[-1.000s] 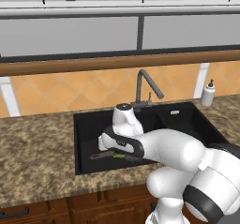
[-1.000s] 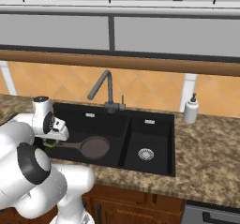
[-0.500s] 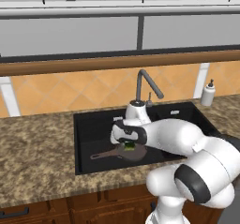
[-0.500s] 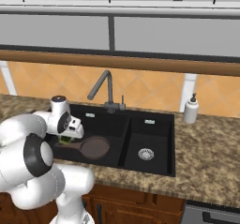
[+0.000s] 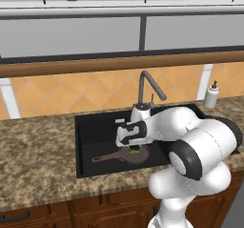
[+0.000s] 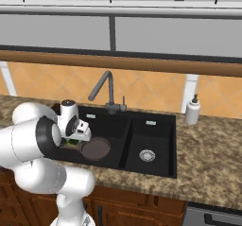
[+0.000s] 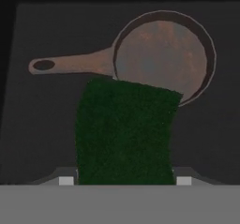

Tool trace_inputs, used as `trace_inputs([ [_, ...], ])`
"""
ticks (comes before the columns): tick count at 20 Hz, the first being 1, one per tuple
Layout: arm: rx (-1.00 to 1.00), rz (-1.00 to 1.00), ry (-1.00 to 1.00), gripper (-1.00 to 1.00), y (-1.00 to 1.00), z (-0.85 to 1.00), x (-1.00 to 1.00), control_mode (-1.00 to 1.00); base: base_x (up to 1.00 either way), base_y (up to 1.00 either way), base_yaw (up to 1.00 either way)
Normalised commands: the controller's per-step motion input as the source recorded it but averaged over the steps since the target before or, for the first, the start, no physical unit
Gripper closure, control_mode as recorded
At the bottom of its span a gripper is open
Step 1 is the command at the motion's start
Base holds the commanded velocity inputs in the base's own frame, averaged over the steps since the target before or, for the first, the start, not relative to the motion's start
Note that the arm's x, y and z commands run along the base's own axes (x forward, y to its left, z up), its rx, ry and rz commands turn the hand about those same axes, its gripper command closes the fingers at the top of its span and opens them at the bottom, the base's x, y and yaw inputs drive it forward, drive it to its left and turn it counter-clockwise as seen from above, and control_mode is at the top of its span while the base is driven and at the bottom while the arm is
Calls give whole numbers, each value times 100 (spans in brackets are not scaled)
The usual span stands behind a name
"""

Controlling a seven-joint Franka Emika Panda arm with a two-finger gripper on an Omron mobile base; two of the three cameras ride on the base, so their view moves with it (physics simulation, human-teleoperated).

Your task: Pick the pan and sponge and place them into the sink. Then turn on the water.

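**Sponge carried out over the sink's left basin, pan already below**

The arm has swung from the sink's left edge to out over the large left basin within the last second, and with it the jaws have come to hang above the basin floor. That puts the second item where it needs to go; to my judgement only the release remains before the faucet.

The granite tabletop surrounds the black double-basin sink, which lies directly beneath the jaws. The smaller right basin, with its round metal drain, sits well off to one side of them.

The frying pan lies flat on the basin floor just below and beyond the jaws, its long handle pointing away to the side. It is in the sink, so that half of the job looks done.

The jaws are part-way closed on the dark green sponge, one finger against each side, the block hanging between them and overlapping the pan's near rim.

The gooseneck faucet rises behind the jaws, no stream falling from its spout. A soap dispenser stands on the tabletop well apart. Nothing blocks a straight drop, though the sponge may land partly in the pan.
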Motion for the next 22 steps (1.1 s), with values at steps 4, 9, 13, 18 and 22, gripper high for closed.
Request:
trace_inputs([
  [4, 0, 0, 0, 100, -19, -28, 27, -100, 0, 0, 0],
  [9, 0, 0, 0, 100, -23, -16, 38, -100, 0, 0, 0],
  [13, 0, 0, 0, 100, -14, -32, 29, -100, 0, 0, 0],
  [18, 0, 0, -3, 100, 0, -48, 23, -100, 0, 0, 0],
  [22, 0, 0, -2, 100, 0, -39, 25, -100, 0, 0, 0],
])
